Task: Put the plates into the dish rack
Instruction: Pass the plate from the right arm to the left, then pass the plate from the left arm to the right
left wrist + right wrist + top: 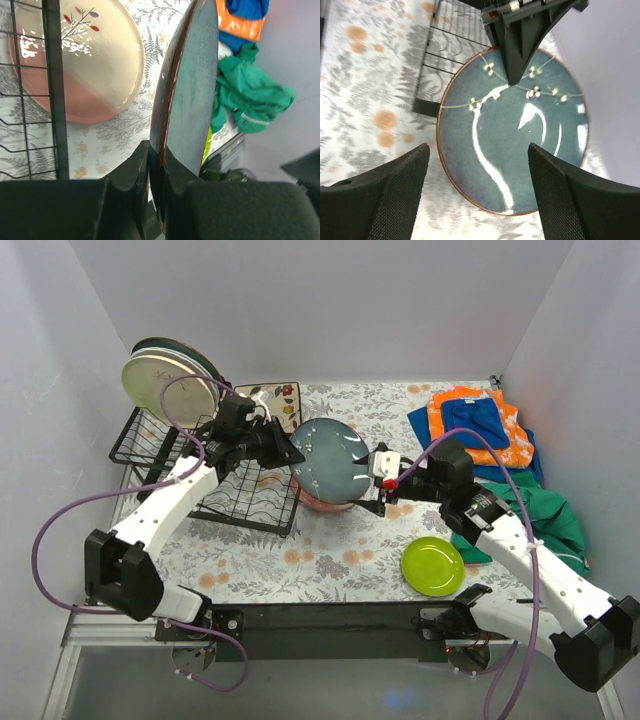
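Observation:
My left gripper (288, 451) (156, 151) is shut on the rim of a dark blue-grey plate (328, 464) (192, 90) and holds it tilted on edge above the table, right of the black wire dish rack (205, 470). A pink-cream plate with a sprig (85, 65) lies flat under it (322, 502). My right gripper (376, 483) (477, 192) is open, facing the held plate (515, 135) and not touching it. A cream plate (166, 390) and a dark plate (190, 355) stand in the rack's far end. A lime green plate (432, 566) lies at the front right.
Orange and blue cloths (478, 425) and a green cloth (545, 515) are piled at the right side. A small floral mat (272, 398) lies behind the rack. The rack's near frame (52, 90) is close beside the pink-cream plate. Grey walls enclose the table.

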`<act>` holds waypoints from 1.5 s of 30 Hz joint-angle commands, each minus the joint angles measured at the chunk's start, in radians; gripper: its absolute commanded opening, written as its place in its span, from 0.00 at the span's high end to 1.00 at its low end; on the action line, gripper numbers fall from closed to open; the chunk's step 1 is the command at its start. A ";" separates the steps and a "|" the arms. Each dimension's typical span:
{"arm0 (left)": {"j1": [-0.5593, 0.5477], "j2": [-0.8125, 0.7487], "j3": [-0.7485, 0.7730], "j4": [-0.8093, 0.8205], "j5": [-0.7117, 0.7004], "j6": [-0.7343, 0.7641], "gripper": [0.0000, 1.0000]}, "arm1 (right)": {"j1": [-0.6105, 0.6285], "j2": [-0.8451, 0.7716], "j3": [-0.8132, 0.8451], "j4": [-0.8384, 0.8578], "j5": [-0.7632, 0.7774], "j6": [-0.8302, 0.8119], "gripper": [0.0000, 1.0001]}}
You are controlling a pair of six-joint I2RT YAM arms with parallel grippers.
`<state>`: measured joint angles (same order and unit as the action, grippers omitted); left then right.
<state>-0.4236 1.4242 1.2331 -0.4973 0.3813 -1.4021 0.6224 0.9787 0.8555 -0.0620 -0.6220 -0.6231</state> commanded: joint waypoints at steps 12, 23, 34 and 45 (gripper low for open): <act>-0.001 -0.309 0.109 -0.263 0.179 0.739 1.00 | -0.167 0.219 0.358 -0.139 -0.198 0.490 0.15; -0.001 -0.347 0.203 -0.354 0.252 0.963 1.00 | -0.055 0.339 0.392 -0.245 -0.332 0.525 0.21; -0.001 -0.363 0.235 -0.377 0.286 1.016 1.00 | 0.099 0.336 0.404 -0.257 -0.150 0.437 0.54; -0.001 -0.375 0.229 -0.356 0.257 1.008 1.00 | 0.117 0.324 0.407 -0.251 -0.159 0.447 0.99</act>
<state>-0.4309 1.0870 1.4017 -0.9825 0.6109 -0.3538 0.7158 1.3319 1.2438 -0.3267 -0.7391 -0.1406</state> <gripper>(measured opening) 0.088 0.099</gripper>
